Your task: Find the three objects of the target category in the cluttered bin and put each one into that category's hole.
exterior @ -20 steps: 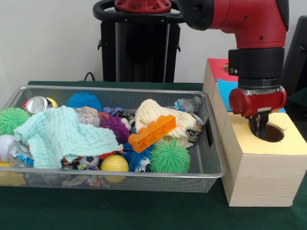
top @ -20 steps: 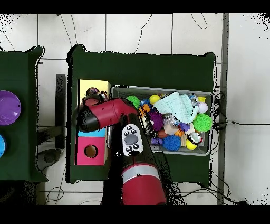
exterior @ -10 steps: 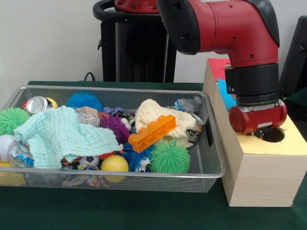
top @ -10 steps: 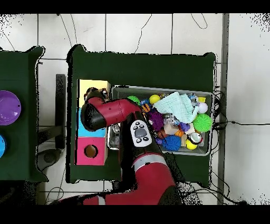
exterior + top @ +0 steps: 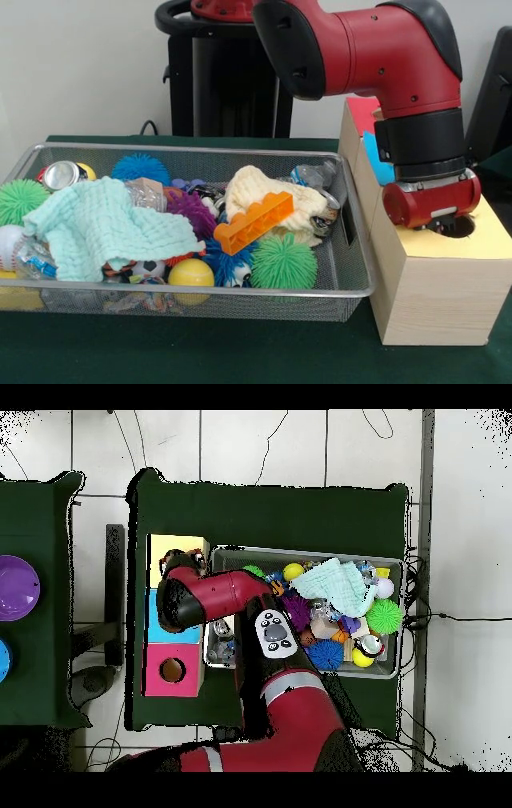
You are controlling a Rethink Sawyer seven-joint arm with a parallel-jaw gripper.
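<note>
Gripper (image 5: 438,228) sunk in yellow box hole (image 5: 458,226) — finger state unseen; green tablecloth (image 5: 200,352), white wall (image 5: 80,64).

The wire mesh bin (image 5: 356,276) sits on the green cloth, packed with mixed items: a mint cloth (image 5: 104,228) draped over its left half, an orange toy brick (image 5: 254,222) lying tilted on a cream cloth (image 5: 268,196) right of centre, spiky balls in green (image 5: 282,262), blue (image 5: 140,168) and purple (image 5: 190,210), a yellow ball (image 5: 190,274) against the near wall and a crushed can (image 5: 62,174) in the far left corner. Just beside the bin's right end stands the wooden box (image 5: 432,296), its yellow-topped section (image 5: 488,236) bearing a round hole (image 5: 458,228) partly covered by the arm's wrist; in the overhead view the red-topped section shows its own hole (image 5: 173,671) uncovered.
</note>
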